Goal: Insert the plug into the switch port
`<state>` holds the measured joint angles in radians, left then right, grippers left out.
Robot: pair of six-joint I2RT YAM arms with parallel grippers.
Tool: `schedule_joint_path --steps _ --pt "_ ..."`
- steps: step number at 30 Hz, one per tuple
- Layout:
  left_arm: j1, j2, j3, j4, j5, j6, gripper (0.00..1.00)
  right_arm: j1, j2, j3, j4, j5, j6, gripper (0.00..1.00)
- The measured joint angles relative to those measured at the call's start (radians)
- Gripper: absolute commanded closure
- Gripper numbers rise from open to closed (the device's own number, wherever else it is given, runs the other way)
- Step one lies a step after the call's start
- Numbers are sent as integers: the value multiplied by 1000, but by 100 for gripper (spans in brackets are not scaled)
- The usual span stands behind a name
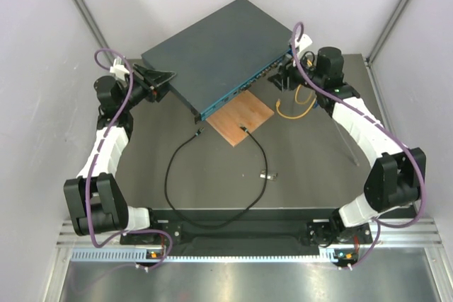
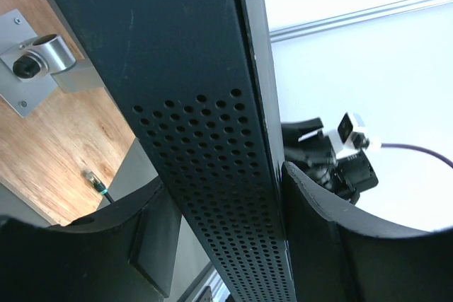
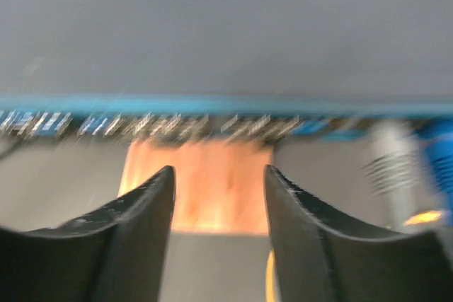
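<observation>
The switch [image 1: 219, 51], a large flat dark blue-grey box, lies at the back middle with its teal port row [image 1: 244, 88] facing front right. My left gripper [image 1: 164, 83] grips the switch's left edge, and its jaws straddle the perforated side [image 2: 225, 175]. My right gripper [image 1: 283, 76] is open and empty just in front of the ports [image 3: 177, 125]; its view [image 3: 218, 175] is blurred. The thin black cable [image 1: 170, 175] loops over the table. One plug end [image 1: 243, 129] lies on the brown board and also shows in the left wrist view [image 2: 90, 177]. The other end [image 1: 198, 133] lies by the switch's near corner.
The brown square board [image 1: 241, 118] lies partly under the switch's front. A yellow cable [image 1: 294, 109] curls right of the board, under my right arm. A small silver-black stick [image 1: 267, 174] lies on the table. A blue plug [image 3: 439, 143] sits at the port row's right end.
</observation>
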<state>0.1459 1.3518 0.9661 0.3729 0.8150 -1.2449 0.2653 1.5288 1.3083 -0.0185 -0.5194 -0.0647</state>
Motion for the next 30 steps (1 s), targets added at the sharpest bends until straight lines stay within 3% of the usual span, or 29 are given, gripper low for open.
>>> schedule_joint_path --steps 4,7,11,17,19,24,26,30 --pt "1 1 8 -16 4 6 93 -2 -73 -26 -155 -53 -73 34" --pt "1 1 16 -35 6 14 88 -17 -150 -35 -266 -79 -136 33" --pt "2 1 23 -52 7 22 78 -22 -245 -56 -406 -116 -251 38" --pt "2 1 37 -83 8 35 55 -13 -307 -195 -604 -146 -455 48" --pt "2 1 43 -95 9 40 44 0 -309 -267 -642 -123 -500 49" --pt "1 1 49 -103 -2 93 27 119 -310 -425 -661 8 -579 49" --pt "-4 1 54 -97 -16 114 22 191 -306 -477 -654 69 -600 49" --pt "-5 -1 63 -98 -23 143 20 280 -256 -535 -620 167 -620 48"
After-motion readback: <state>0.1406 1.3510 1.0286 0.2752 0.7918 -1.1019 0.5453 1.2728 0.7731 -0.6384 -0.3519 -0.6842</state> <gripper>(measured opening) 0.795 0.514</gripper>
